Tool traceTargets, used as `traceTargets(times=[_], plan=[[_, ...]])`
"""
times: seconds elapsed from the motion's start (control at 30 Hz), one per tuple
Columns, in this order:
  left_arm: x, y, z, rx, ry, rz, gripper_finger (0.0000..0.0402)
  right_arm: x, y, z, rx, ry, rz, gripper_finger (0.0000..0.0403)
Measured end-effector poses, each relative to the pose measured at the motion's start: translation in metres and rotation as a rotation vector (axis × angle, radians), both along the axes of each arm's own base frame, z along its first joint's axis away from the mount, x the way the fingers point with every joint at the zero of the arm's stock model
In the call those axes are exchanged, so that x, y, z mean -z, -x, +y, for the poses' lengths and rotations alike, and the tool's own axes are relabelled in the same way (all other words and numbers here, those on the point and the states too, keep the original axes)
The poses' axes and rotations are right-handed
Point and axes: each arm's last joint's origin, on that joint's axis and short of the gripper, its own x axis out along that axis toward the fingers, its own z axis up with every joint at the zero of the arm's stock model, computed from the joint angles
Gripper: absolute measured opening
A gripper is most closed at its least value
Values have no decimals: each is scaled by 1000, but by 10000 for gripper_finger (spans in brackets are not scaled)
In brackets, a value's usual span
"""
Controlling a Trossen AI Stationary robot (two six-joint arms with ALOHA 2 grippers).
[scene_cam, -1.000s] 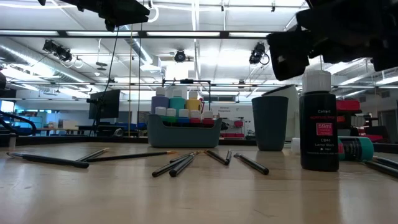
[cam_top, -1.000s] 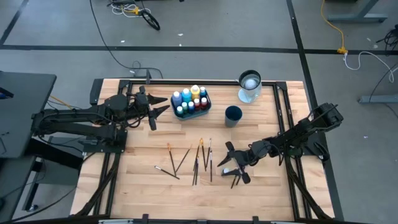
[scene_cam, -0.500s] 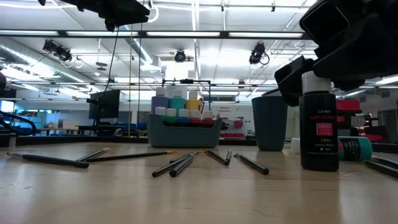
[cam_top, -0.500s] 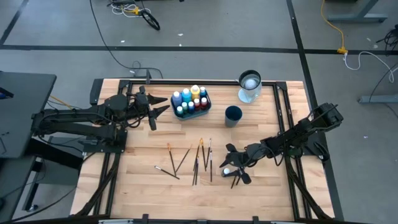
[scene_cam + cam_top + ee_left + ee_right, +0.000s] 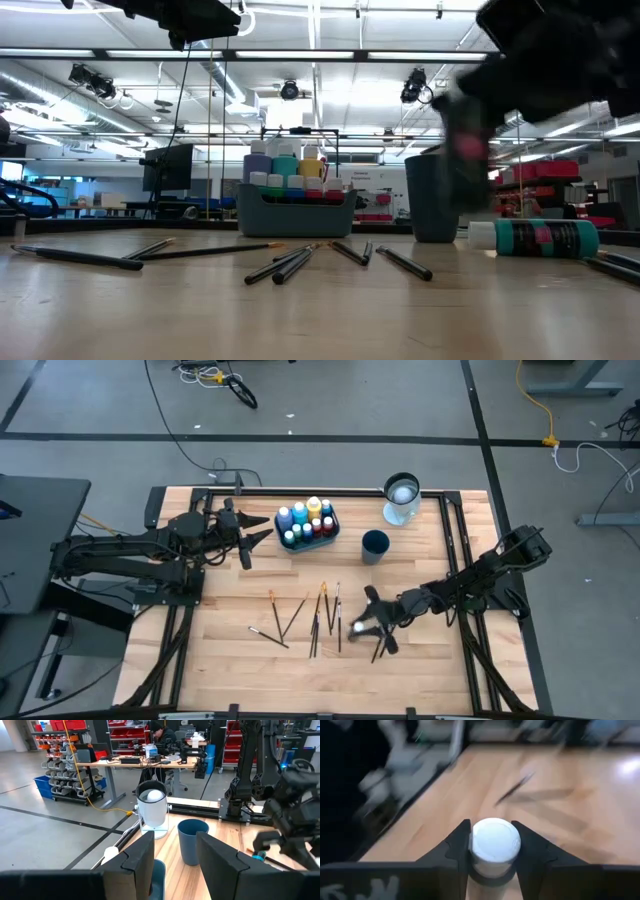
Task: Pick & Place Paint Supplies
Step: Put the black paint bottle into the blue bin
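Observation:
A black paint bottle with a white cap [image 5: 495, 839] sits between my right gripper's [image 5: 363, 625] fingers near the table's right-centre. In the low view it shows blurred and off the table [image 5: 465, 160]. A teal-labelled bottle [image 5: 545, 238] lies on its side close by. Several dark-handled brushes [image 5: 310, 615] lie flat at mid-table. More bottles stand in the teal tray [image 5: 308, 525]. My left gripper [image 5: 255, 535] hovers open just left of that tray. My right gripper pinches the black bottle between its two fingers [image 5: 457, 849], just below the white cap [image 5: 495, 862]. The bottle is lifted clear of the table, with the cap standing out past the fingers.
A dark blue cup [image 5: 375, 545] stands right of the tray, and a clear jar with a white ball inside [image 5: 401, 498] sits at the far edge. Two brushes lie under the right gripper. The near strip of the table is bare wood.
My right gripper came down over the standing black bottle, took hold of it and lifted it off the table, carrying it up and toward the table's left. The teal bottle that lay behind it now shows in full. The left arm kept still.

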Motion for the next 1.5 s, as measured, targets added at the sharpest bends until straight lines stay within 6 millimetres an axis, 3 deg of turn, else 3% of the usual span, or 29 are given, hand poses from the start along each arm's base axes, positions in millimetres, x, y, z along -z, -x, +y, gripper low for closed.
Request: traceTargets(times=[0.13, 0.3, 0.37, 0.47, 0.67, 0.87, 1.23, 1.5], plan=[[0, 0, 0, 0, -1, 0, 153, -23, -8, -11, 229, 70, -245, 112], [0, 0, 0, 0, -3, 1, 153, -68, -37, -42, 663, 97, -424, 115], [0, 0, 0, 1, -3, 1, 153, -83, -54, -57, 708, 111, -421, 116], [0, 0, 0, 2, -25, 11, 153, -92, -88, -75, 637, 149, -330, 116], [2, 0, 0, 5, -47, 46, 153, -71, -146, -101, 768, 199, -108, 116], [5, 0, 0, 6, -46, 70, 153, -39, -176, -121, 883, 223, -48, 116], [8, 1, 0, 6, -37, 106, 153, 4, -183, -146, 938, 233, 58, 116], [8, 1, 0, 6, -37, 98, 153, 2, -182, -158, 911, 207, 69, 120]])
